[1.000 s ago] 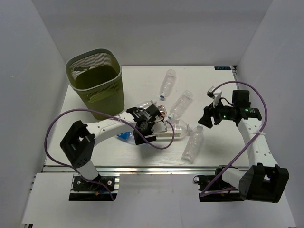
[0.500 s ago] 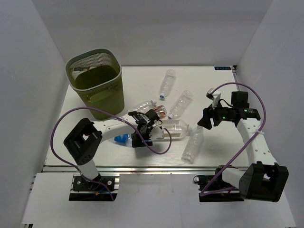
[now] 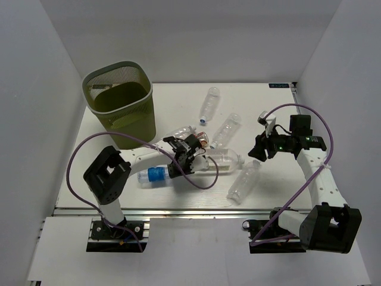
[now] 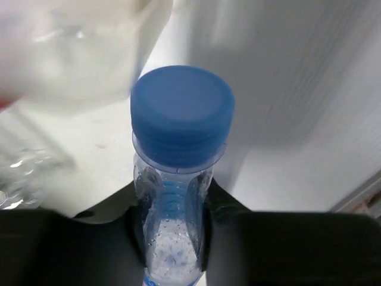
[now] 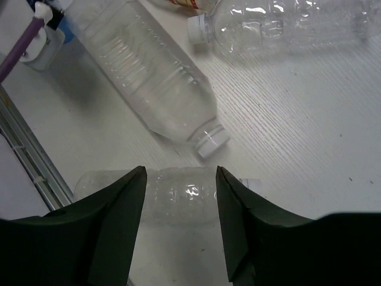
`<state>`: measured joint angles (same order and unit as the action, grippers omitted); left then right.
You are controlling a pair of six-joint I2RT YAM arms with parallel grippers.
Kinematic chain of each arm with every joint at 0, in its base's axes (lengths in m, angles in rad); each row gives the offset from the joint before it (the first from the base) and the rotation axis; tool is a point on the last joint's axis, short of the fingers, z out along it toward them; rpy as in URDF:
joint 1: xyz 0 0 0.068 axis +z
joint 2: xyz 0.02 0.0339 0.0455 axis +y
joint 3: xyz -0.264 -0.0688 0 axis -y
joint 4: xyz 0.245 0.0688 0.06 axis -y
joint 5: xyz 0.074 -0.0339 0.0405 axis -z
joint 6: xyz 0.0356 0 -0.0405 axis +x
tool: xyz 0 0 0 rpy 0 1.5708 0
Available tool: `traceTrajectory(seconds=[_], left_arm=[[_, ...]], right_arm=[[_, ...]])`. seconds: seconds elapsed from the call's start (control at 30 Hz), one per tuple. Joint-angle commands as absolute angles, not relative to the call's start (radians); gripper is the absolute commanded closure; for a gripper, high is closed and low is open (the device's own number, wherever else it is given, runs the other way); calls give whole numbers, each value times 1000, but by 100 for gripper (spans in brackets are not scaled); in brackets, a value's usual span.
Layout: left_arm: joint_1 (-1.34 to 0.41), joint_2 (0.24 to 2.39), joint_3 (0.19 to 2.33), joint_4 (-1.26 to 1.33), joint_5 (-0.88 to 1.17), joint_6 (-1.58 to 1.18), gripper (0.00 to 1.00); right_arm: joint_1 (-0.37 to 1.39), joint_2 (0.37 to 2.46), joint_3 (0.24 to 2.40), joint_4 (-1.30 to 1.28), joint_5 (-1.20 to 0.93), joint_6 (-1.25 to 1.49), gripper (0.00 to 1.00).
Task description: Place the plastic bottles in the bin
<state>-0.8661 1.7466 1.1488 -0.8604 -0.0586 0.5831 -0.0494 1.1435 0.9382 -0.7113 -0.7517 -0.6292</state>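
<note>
My left gripper (image 3: 178, 164) is shut on the neck of a blue-capped plastic bottle (image 4: 172, 238), just under its blue cap (image 4: 182, 116). That bottle (image 3: 152, 176) lies on the table with its blue label showing. My right gripper (image 3: 258, 152) stands open above a clear bottle (image 5: 178, 199) that lies crosswise below its fingertips (image 5: 128, 196); in the top view that bottle (image 3: 244, 180) is near the front edge. A larger clear bottle (image 3: 219, 161) lies between the arms. The olive mesh bin (image 3: 122, 104) stands at the back left.
Three more clear bottles lie on the table: one at the back (image 3: 209, 102), one mid-table (image 3: 226, 130), one beside the left gripper (image 3: 181, 132) near a red cap (image 3: 203, 142). The left arm's purple cable (image 3: 196, 182) loops over the table. The metal front rail (image 3: 178, 210) runs below.
The left gripper has shut on the blue-capped bottle's neck, and the bottle's blue label now shows more fully at its left. The right gripper's fingers have narrowed slightly.
</note>
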Motion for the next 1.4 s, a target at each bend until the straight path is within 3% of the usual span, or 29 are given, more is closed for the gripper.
traceTrajectory(seconds=[0.0,0.1,0.27,0.33,0.4,0.47,0.6,0.77,1.0,1.1,1.13,1.2,1.37], left_arm=[[-874,1700,1334,-911,-40,473,81],[-874,1654,1518,-959,-112,425,81],[-864,1600,1826,-953,-219,313,81],[-864,1582,1880,-907,-311,287,79],[-844,1568,1948,-878,-484,247,74],[-829,1545,1988,-836,-674,223,69],[-714,1497,1970,-724,-917,190,67],[-575,1476,1948,-522,-959,179,67],[-431,1612,2082,-526,-911,132,68],[-348,1641,2023,-549,-902,86,38],[-330,1650,1991,-558,-861,72,19],[-282,1651,1979,-567,-816,25,0],[-273,1651,2083,-666,-695,-14,0]], right_arm=[[-45,1117,943,-775,-828,-745,44],[-41,1100,936,-827,-879,-960,31],[-14,1094,933,-810,-867,-1071,23],[-2,1117,933,-741,-755,-1046,22],[29,1167,934,-689,-652,-1005,11],[37,1221,945,-695,-579,-999,10],[63,1275,928,-577,-473,-869,10],[75,1316,916,-557,-466,-827,10],[87,1318,867,-538,-446,-813,10],[94,1334,865,-551,-445,-825,10],[91,1341,867,-555,-443,-837,10],[94,1347,865,-554,-440,-853,10],[91,1380,859,-552,-422,-896,10]])
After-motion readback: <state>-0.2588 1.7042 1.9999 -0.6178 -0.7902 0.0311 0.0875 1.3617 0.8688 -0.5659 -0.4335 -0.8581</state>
